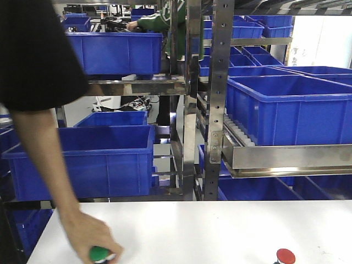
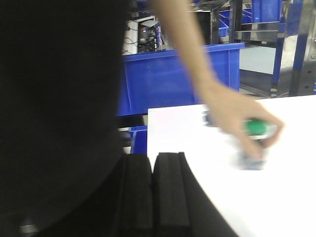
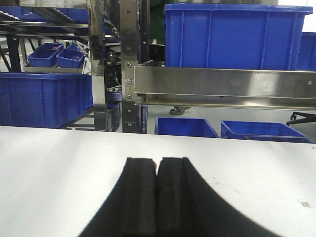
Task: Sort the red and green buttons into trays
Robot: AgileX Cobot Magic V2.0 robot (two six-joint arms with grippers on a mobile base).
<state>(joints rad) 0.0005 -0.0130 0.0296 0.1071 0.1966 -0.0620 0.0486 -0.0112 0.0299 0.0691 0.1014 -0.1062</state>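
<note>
Green button (image 1: 99,253) is grasped by a person's hand (image 1: 88,234) on the worktop (image 1: 209,231); red button (image 1: 285,256) is seen well apart. Left and right jaws are pressed together.

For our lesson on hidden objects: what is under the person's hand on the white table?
Under the hand the green button shows its round cap, with a blurred dark base beneath in the left wrist view. The hand covers the rest of it.
</note>
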